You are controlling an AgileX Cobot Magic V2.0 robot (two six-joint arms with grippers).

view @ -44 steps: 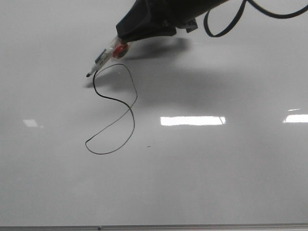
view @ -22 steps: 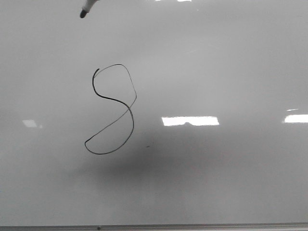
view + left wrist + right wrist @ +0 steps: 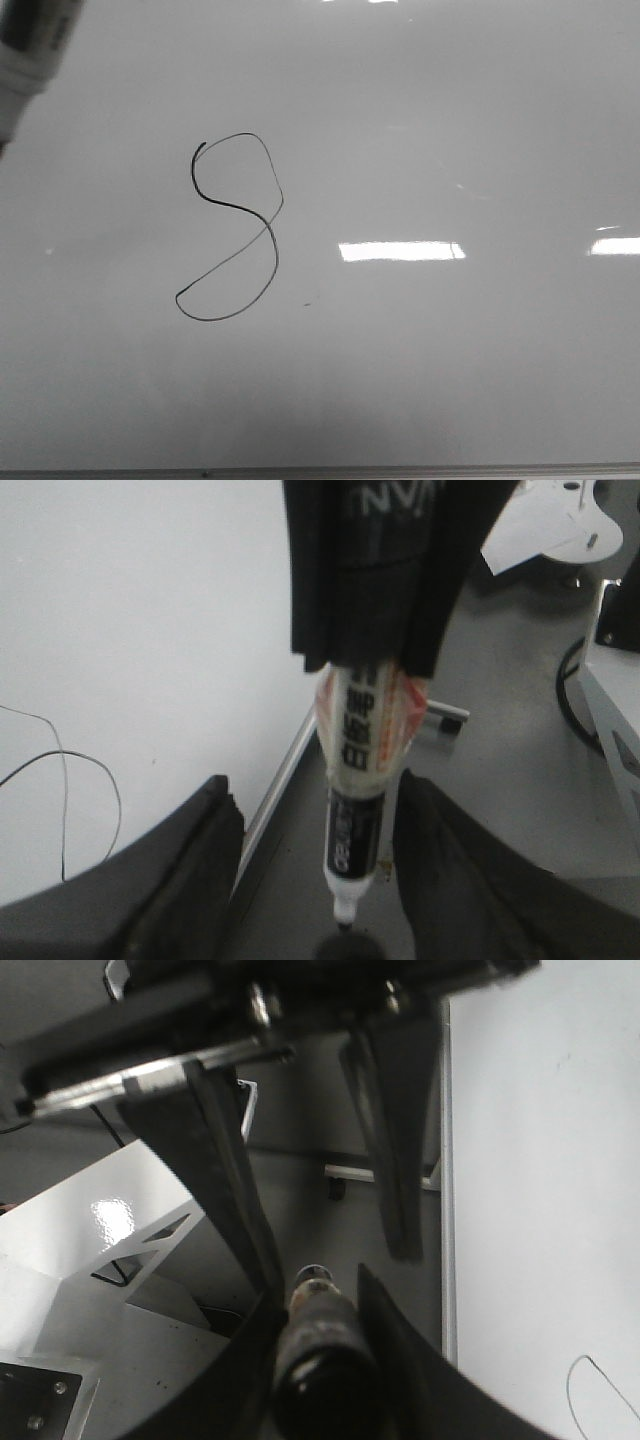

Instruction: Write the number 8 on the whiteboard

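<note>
The whiteboard (image 3: 450,130) fills the front view. On it stands the number 8 (image 3: 232,230), a thin black slanted loop with a small gap at its top left. A blurred black and white marker (image 3: 25,60) crosses the top left corner, off the board's surface. The left wrist view shows this marker (image 3: 358,810) held by my right gripper, hanging between the fingers of my left gripper (image 3: 313,780), which are open and do not touch it. Its tip is over the grey floor beside the board's edge. My right gripper (image 3: 313,1285) is shut on the marker.
A thin grey metal edge (image 3: 400,468) runs along the board's bottom. A tiny dark speck (image 3: 307,302) lies right of the 8. Beside the board the right wrist view shows my left gripper's dark open fingers and a white stand (image 3: 110,1230) on the grey floor.
The marker has gone from writing at the 8's top, up off the board, to the top left corner near the camera. The arm and its shadow have left the board.
</note>
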